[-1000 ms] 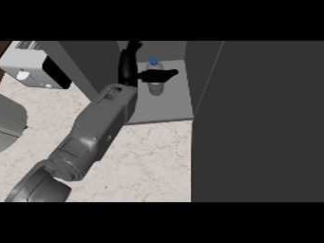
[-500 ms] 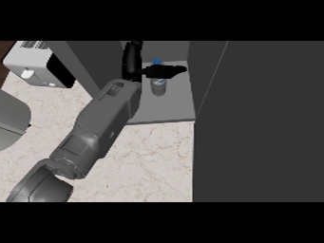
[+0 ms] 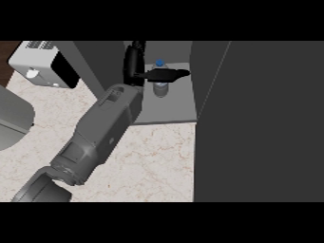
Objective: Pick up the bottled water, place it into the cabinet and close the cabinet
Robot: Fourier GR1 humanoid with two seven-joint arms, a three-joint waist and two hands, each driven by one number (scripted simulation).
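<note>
Since the earlier frame the hand (image 3: 163, 74) has shifted right in the view, its dark fingers now lying across the bottle (image 3: 161, 87) on the cabinet (image 3: 173, 115) shelf, blue cap showing above them. The fingers hide the bottle's middle, and whether they grasp it or merely rest against it cannot be told. The dark cabinet door (image 3: 276, 118) stands just right of the bottle; the marbled counter (image 3: 157, 156) lies below
</note>
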